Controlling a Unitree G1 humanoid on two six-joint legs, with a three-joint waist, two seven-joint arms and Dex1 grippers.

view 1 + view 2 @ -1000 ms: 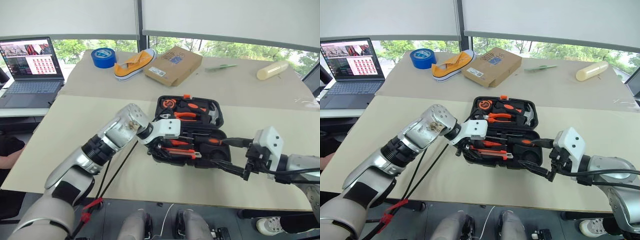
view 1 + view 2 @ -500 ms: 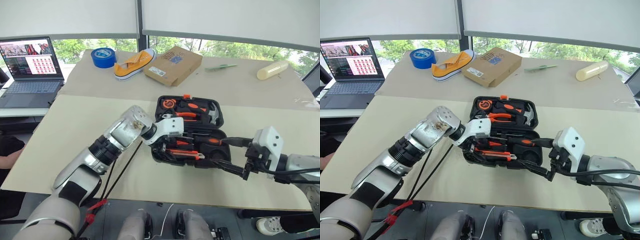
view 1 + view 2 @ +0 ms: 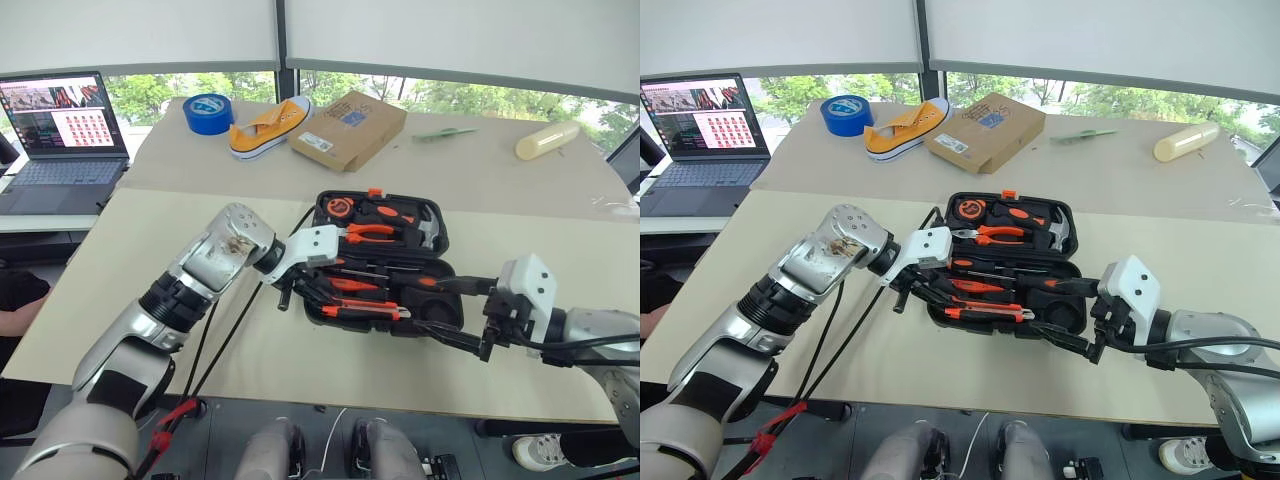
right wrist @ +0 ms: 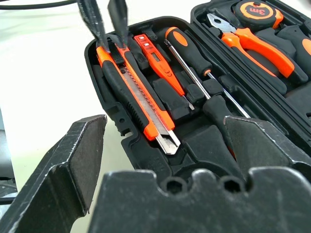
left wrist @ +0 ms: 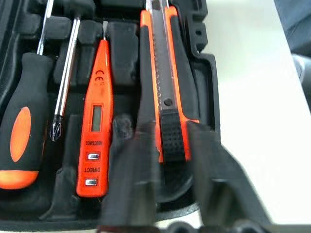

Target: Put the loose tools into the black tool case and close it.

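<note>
**Tools seated in open case as two grippers flank it**

The black tool case lies open on the tan table, lid flat toward the windows. From the head cameras, the left gripper sits at the case's near-left corner, while the right gripper hangs at its near-right edge, fingers spread wide with nothing between them.

The left wrist view brings the near tray close: the utility knife lies in its slot nearest the case wall, the slim orange tester screwdriver beside it, then a screwdriver with a black-and-orange handle. The left gripper's fingers are blurred there; one stands on each side of the knife's ridged black end, and whether they pinch it cannot be told.

The right wrist view gives the opposite angle: those two dark fingers stand close together, a small gap between them, at the knife's far end. It also takes in the lid's pliers and tape measure.

Farther back, the head cameras show a blue tape roll, a yellow shoe, a cardboard box and a laptop.
</note>
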